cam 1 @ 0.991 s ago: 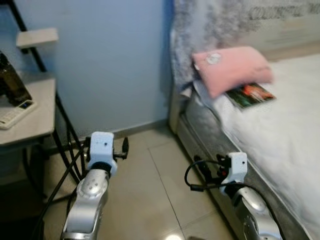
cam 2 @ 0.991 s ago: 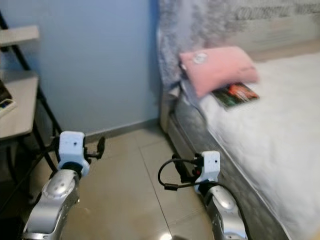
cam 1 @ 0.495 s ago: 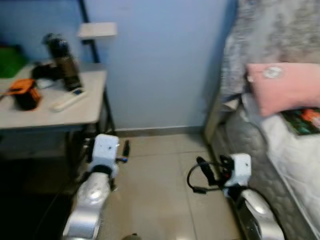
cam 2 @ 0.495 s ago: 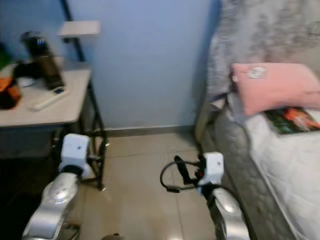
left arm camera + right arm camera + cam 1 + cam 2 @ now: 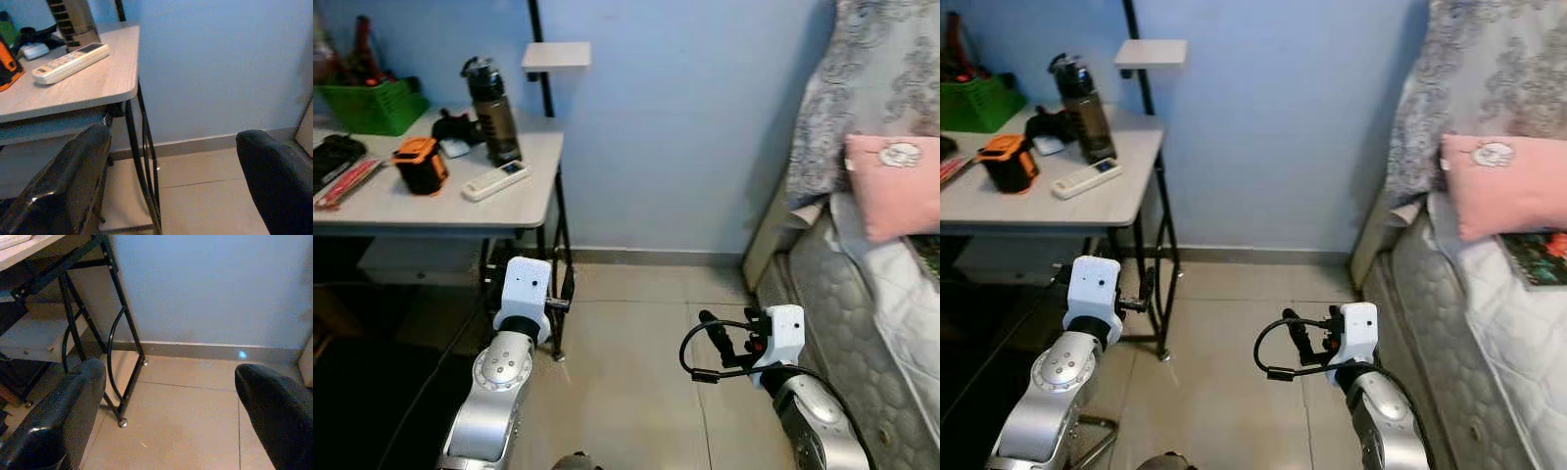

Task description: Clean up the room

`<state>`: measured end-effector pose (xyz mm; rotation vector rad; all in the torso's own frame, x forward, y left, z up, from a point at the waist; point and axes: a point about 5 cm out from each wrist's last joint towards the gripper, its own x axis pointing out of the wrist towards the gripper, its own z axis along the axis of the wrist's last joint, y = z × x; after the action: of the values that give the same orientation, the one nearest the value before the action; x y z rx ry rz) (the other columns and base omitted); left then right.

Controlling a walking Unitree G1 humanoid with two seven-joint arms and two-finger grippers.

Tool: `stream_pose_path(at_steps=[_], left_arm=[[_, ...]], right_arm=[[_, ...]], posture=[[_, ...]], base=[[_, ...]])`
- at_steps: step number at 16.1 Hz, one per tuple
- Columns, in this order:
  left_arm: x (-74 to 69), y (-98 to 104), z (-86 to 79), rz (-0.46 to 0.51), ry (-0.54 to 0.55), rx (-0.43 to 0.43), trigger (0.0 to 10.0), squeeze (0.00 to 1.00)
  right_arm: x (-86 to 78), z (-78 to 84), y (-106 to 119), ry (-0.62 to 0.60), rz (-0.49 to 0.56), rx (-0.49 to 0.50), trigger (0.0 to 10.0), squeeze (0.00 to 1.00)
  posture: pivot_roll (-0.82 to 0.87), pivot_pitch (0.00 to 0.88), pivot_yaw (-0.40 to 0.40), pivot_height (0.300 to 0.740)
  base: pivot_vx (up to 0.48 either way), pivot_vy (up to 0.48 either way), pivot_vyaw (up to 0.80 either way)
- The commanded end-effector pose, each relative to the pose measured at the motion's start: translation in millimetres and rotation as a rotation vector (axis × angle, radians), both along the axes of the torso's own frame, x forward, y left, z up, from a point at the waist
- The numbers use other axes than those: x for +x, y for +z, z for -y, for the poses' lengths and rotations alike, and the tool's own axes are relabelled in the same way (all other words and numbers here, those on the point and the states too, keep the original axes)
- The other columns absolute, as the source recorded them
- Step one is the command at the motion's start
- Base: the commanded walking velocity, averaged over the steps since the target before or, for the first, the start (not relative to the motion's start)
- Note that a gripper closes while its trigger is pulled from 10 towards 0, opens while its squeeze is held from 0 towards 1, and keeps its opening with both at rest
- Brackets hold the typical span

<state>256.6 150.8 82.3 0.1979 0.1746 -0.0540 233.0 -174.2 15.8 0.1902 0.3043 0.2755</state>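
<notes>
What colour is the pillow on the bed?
Pink: the soft pink pillow shows best in the right eye view.

Blue wall (image 5: 685,117), beige tiled floor (image 5: 626,392), table (image 5: 431,201), bed (image 5: 871,323).

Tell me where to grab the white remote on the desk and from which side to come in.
Take the white remote across its narrow width near the middle, coming down from above. It lies flat on the desk, slanted, near the front right corner, so its long edges are free. The dark bottle stands just behind it, so come from the desk's front. The left end effector, open, is nearer.
</notes>
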Motion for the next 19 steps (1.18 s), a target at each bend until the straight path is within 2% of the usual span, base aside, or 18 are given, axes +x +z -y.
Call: stream_pose_path(at_steps=[1, 6, 7, 9, 10, 12, 16, 17, 19], left_arm=[[-1.1, -2.2, 0.2, -0.015, 0.003, -0.008, 10.0, 0.0], [-0.6, -0.7, -1.0, -0.009, 0.016, -0.005, 10.0, 0.0], [-0.1, -0.7, -2.1, -0.01, 0.03, -0.014, 10.0, 0.0], [0.6, -3.3, -8.9, -0.02, 0.066, -0.026, 10.0, 0.0], [1.5, -2.1, -8.4, -0.01, 0.07, -0.022, 10.0, 0.0], [3.9, 2.3, -2.5, 0.015, 0.066, -0.049, 10.0, 0.0], [7.0, 3.4, -0.6, 0.019, 0.088, -0.04, 10.0, 0.0], [7.7, -0.7, -6.0, -0.004, 0.14, -0.004, 10.0, 0.0], [8.6, 5.8, -6.1, 0.037, 0.143, -0.075, 10.0, 0.0]], right_arm=[[2.1, -0.2, 3.1, 0.004, 0.02, -0.008, 10.0, 0.0], [4.7, -4.1, 1.7, 0.025, 0.022, -0.01, 10.0, 0.0], [6.8, -3.5, 1.4, 0.008, 0.018, 0.005, 10.0, 0.0], [9.0, 7.7, 1.6, -0.087, 0.016, -0.012, 10.0, 0.0], [7.9, 4.5, 5.2, -0.042, 0.044, -0.017, 10.0, 0.0], [12.1, 0.6, 7.4, -0.02, 0.047, -0.018, 10.0, 0.0], [13.9, -1.1, 8.8, 0.003, 0.048, -0.013, 10.0, 0.0], [13.6, -2.5, 9.4, 0.018, 0.048, -0.011, 10.0, 0.0], [11.5, -5.8, 8.4, 0.051, 0.041, -0.013, 10.0, 0.0]], posture=[[0.07, 0.0, 0.001, 0.74], [0.09, 0.0, -0.007, 0.74], [0.09, 0.0, -0.007, 0.74], [0.09, 0.0, -0.009, 0.74], [0.09, 0.0, -0.012, 0.74], [0.09, 0.0, -0.02, 0.74], [0.09, 0.0, -0.023, 0.74], [0.09, 0.0, -0.023, 0.74], [0.09, 0.0, -0.026, 0.74]], base=[[0.0, 0.0, 0.43], [0.0, 0.0, 0.41], [0.0, 0.0, 0.41], [0.0, 0.0, 0.0], [0.0, 0.0, 0.58], [0.0, -0.379, 0.47], [0.127, -0.415, 0.43], [0.0, 0.0, 0.41], [0.236, 0.0, 0.41]])
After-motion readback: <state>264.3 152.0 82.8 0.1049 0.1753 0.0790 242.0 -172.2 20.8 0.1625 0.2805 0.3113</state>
